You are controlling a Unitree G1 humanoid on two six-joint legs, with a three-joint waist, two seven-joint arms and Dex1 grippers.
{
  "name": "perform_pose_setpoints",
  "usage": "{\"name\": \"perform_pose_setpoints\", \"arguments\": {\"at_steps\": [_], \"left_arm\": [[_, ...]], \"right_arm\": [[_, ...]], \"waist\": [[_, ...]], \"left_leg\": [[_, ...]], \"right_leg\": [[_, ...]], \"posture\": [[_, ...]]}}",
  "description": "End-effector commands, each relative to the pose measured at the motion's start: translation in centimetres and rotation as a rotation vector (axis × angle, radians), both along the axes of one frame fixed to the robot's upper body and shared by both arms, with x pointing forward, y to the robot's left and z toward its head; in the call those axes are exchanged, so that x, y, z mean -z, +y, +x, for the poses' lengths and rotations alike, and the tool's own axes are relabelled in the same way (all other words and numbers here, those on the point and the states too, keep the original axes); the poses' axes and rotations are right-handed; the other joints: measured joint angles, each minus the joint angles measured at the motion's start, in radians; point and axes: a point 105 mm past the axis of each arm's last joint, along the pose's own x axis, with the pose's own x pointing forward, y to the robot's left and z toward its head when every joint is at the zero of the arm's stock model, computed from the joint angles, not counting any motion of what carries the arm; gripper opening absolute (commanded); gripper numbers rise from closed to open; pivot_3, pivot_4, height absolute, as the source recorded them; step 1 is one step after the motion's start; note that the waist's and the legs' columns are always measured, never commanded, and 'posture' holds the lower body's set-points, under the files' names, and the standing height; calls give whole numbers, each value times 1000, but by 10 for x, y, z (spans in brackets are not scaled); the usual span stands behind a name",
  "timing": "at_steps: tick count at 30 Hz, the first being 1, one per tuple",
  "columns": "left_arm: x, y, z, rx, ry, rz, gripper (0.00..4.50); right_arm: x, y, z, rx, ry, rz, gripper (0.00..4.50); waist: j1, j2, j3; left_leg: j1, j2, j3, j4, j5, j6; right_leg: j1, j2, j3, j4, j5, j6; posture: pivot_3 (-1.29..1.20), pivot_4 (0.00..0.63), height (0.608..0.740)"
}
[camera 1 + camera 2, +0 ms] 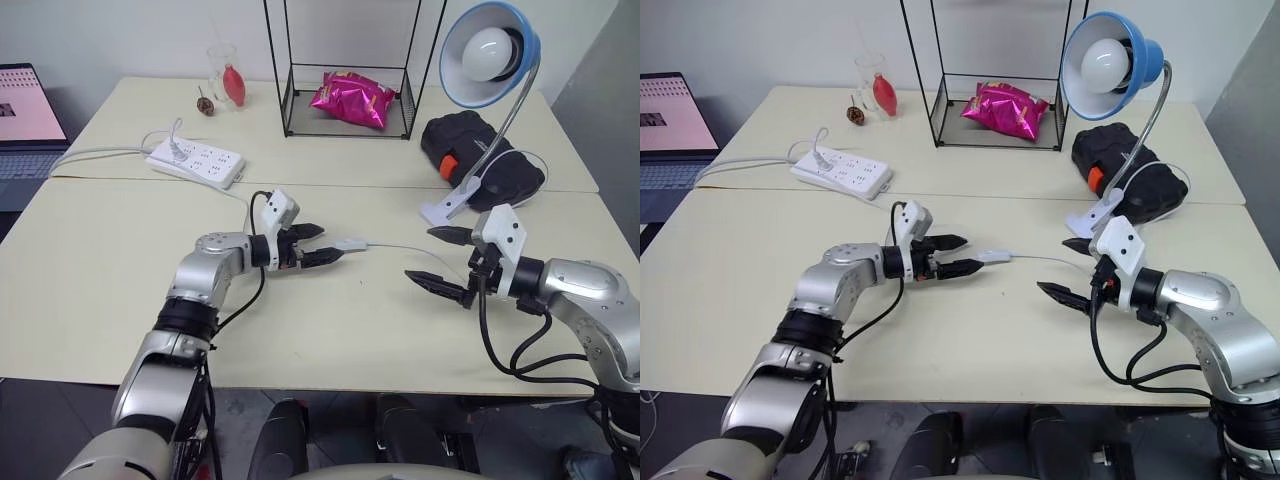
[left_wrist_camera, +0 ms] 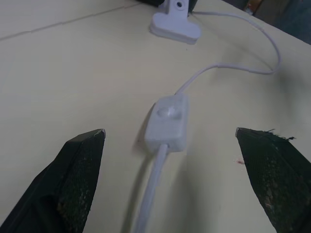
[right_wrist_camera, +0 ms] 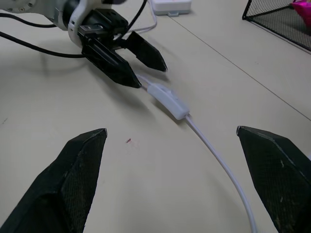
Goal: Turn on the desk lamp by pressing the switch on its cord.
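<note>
From the head, two pale cream tables butt together, their seam running across the middle of the frame, with a white wall behind. At the upper left edge sits a laptop; right of it a power strip, then a glass near the top. A wire rack at top centre holds a pink bag. At upper right the lamp leans over a black pouch, its bulb unlit, its clip base standing on the table. The switch lies at mid-frame, its cord trailing right. The left gripper is spread open, its tips just at the switch's left end. The right gripper is open too, right of centre, apart from the switch.

In the left wrist view, the switch lies flat on the cream top at centre, between the wide-set fingers, untouched; the cord curls to the base at the top.

In the right wrist view, the switch lies at centre, the left gripper at its upper-left end, the rack at the top right corner.
</note>
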Motion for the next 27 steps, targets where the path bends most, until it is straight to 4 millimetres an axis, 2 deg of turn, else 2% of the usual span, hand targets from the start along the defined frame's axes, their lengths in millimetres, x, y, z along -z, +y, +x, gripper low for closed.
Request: {"name": "perform_pose_setpoints", "arguments": {"at_steps": [1, 8, 18, 19, 20, 25, 27], "left_arm": [[-1, -8, 3, 44, 2, 6, 4491], [4, -16, 4, 73, 51, 9, 4491], [12, -21, 0, 108, 42, 58, 2701], [12, -21, 0, 107, 40, 59, 2319], [12, -21, 1, 102, 33, 59, 2244], [12, -20, 3, 87, 8, 69, 1206], [12, -19, 3, 84, -5, 74, 1093]], "right_arm": [[-14, 3, -7, -7, -52, 3, 4500], [-16, 5, -13, -5, -48, 1, 4500], [-16, 8, -14, -10, -47, 1, 4500], [-16, 8, -14, -10, -47, 0, 4500], [-16, 8, -13, -10, -48, 0, 4500], [-15, 8, -13, -12, -48, -1, 4500], [-15, 8, -13, -12, -47, -1, 4500]], "waist": [[-1, 0, 0], [2, 0, 0], [2, 0, 0], [2, 0, 0], [2, 0, 0], [2, 0, 0], [2, 0, 0]], "left_leg": [[0, 0, 0, 0, 0, 0], [0, 0, 0, 0, 0, 0], [0, 0, 0, 0, 0, 0], [0, 0, 0, 0, 0, 0], [0, 0, 0, 0, 0, 0], [0, 0, 0, 0, 0, 0], [0, 0, 0, 0, 0, 0]], "right_leg": [[0, 0, 0, 0, 0, 0], [0, 0, 0, 0, 0, 0], [0, 0, 0, 0, 0, 0], [0, 0, 0, 0, 0, 0], [0, 0, 0, 0, 0, 0], [0, 0, 0, 0, 0, 1], [0, 0, 0, 0, 0, 1]], "posture": [[0, 150, 740], [0, 150, 740], [0, 150, 740], [0, 150, 740], [0, 150, 740], [0, 150, 740], [0, 150, 740]]}}
